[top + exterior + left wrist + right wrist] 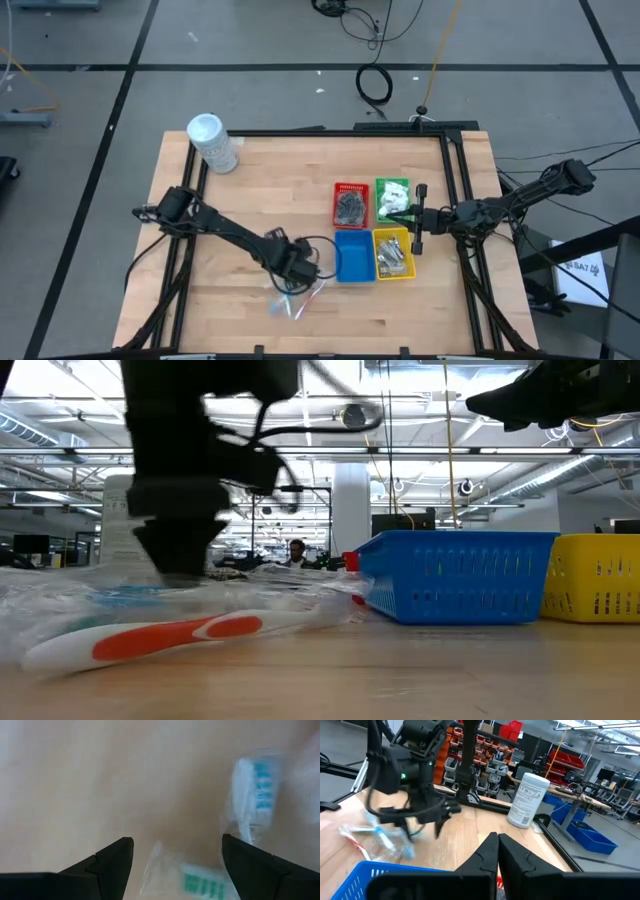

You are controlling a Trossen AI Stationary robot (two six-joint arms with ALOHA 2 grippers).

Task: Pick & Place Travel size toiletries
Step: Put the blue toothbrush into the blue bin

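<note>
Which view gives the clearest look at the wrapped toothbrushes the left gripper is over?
The low view: a clear-wrapped toothbrush with an orange-and-white handle lies close on the table. The left wrist view shows only bristle heads in wrap between the open left gripper fingers. The high view shows a small pile; the right wrist view shows them distant.

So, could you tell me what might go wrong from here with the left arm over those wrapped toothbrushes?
1. The left gripper hangs open over two clear-wrapped toothbrushes lying close together; it may catch both, or only loose wrap that slips.
2. The blue tray sits right beside the pile, so the arm could nudge it.
3. The right gripper waits shut over the green tray, possibly crowding any drop there.
</note>
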